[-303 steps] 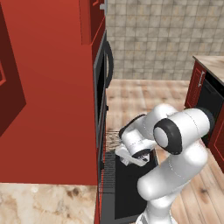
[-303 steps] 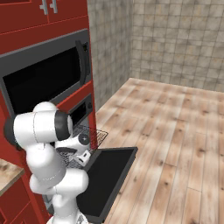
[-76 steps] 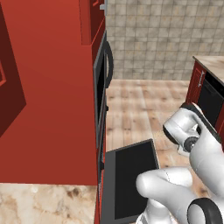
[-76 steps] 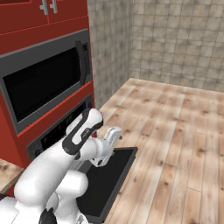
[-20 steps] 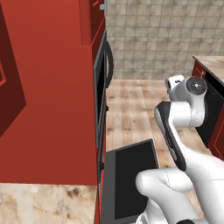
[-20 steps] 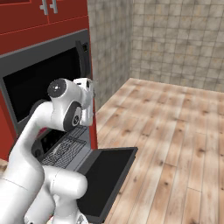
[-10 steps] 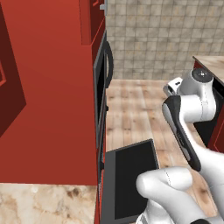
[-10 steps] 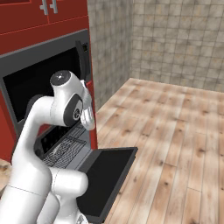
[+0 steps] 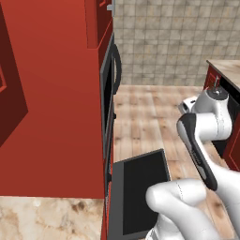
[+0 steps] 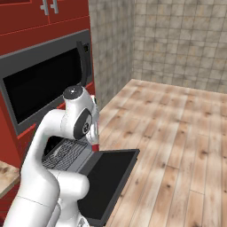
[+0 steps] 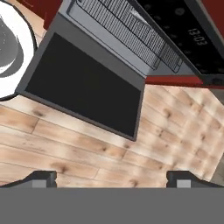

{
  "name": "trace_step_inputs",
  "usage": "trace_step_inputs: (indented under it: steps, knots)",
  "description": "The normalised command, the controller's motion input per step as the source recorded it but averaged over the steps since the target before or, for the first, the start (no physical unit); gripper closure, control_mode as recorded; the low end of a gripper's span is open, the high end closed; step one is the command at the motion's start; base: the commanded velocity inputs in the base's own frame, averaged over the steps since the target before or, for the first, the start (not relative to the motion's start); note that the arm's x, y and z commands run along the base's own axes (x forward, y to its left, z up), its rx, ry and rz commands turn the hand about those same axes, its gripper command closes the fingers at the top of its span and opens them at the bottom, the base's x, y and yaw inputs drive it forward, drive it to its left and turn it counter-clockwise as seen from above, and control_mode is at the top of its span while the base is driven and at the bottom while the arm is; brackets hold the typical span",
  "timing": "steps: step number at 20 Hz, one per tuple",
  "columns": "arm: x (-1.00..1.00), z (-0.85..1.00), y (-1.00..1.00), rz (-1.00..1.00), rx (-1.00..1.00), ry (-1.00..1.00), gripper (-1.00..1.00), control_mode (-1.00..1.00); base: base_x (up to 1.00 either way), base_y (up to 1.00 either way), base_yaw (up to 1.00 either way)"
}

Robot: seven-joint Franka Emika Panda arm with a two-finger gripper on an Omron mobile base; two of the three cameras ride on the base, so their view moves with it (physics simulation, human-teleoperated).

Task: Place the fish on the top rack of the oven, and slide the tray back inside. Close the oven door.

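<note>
Hanging open and flat, the oven door (image 11: 87, 89) shows its dark face at the left of the hand view; right of it the top rack (image 11: 131, 30) sits inside the oven (image 10: 57, 150). The gripper (image 11: 111, 178) is spread wide, holding nothing, above wooden floor (image 11: 65, 153).
</note>
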Motion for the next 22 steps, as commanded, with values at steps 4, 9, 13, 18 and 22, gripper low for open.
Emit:
trace_step_inputs:
  steps: [4,9,13,18,22]
  knots:
    - [-0.18,-0.84,-0.52,-0.07,0.27,0.0,-1.0,-1.0,0.0,0.0,0.0]
    - [-0.02,-0.49,-0.59,0.0,0.27,0.15,-1.0,-1.0,0.0,0.0,0.0]
    - [-0.01,-0.55,-0.62,0.0,0.2,0.26,-1.0,-1.0,0.0,0.0,0.0]
    - [0.0,-0.73,-0.45,0.0,0.18,0.25,-1.0,-1.0,0.0,0.0,0.0]
    - [0.01,-0.93,-0.37,0.0,0.22,0.14,-1.0,-1.0,0.0,0.0,0.0]
